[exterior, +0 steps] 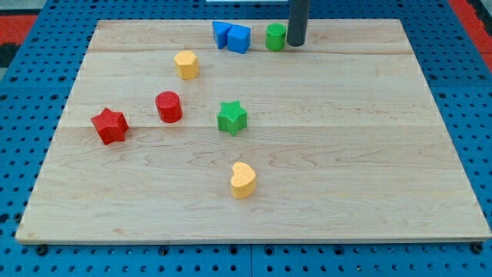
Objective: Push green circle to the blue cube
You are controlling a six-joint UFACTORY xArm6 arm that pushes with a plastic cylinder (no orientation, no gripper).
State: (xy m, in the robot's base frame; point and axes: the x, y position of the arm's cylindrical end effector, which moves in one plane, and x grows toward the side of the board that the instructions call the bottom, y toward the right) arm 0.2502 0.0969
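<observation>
The green circle (275, 36) stands near the board's top edge, a short gap to the right of the blue cube (239, 38). Another blue block (221, 33) touches the cube's left side. My tip (296, 45) is against the green circle's right side, touching or nearly touching it. The rod rises straight up out of the view's top.
A yellow block (186, 65) lies left of centre near the top. A red cylinder (168, 106) and a red star (109, 126) sit at the left. A green star (231, 117) is at the middle, a yellow heart (243, 180) below it. The wooden board (369, 154) ends close behind the top blocks.
</observation>
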